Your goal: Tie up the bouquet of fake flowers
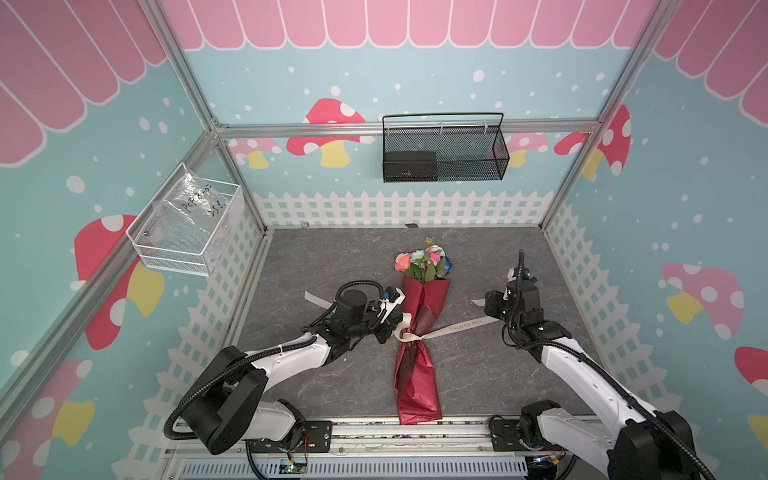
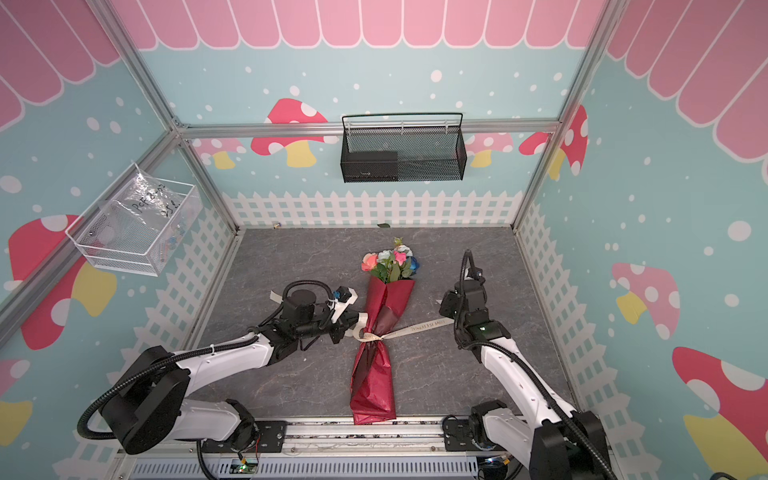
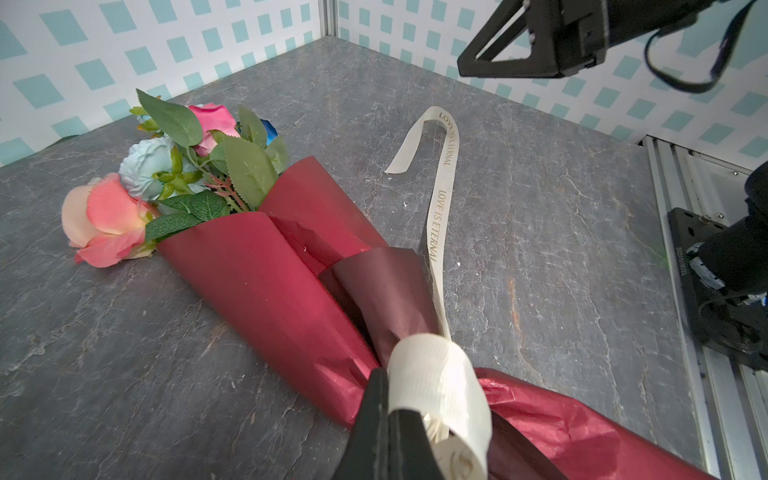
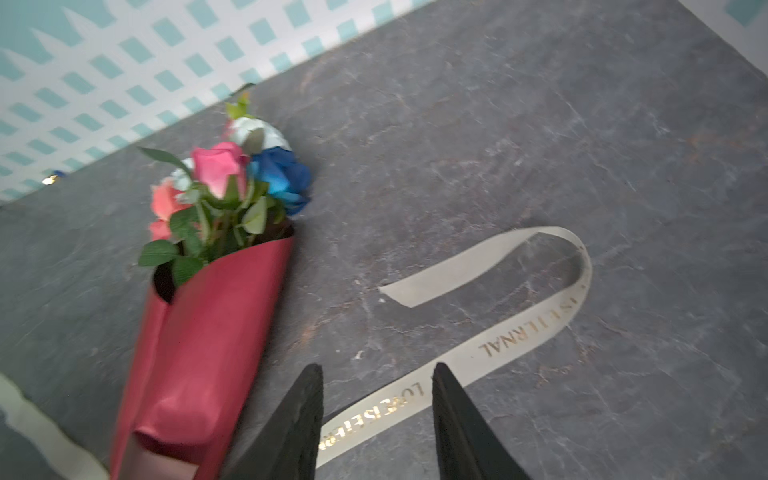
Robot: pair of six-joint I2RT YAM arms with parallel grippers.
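**Left arm** [image 1: 286,357]: mine, reaching from its base at the near edge, with the white forearm slanting in toward the middle in both top views.

**Left wrist** [image 1: 353,307]: bent, and it lies low.

**Left gripper** [image 3: 386,386]: my jaws are pressed together, pinching a loop of cream ribbon [image 3: 436,374] at the fingertips. The tips point toward the centre.

**Right arm** [image 1: 573,365]: mine, rising from the near right base, with the forearm running away from the near edge.

**Right wrist** [image 1: 521,299]: raised and turned inward.

**Right gripper** [image 4: 376,368]: my jaws stand apart, and both dark fingers [image 4: 453,415] show in my wrist view. It is held above the surface.
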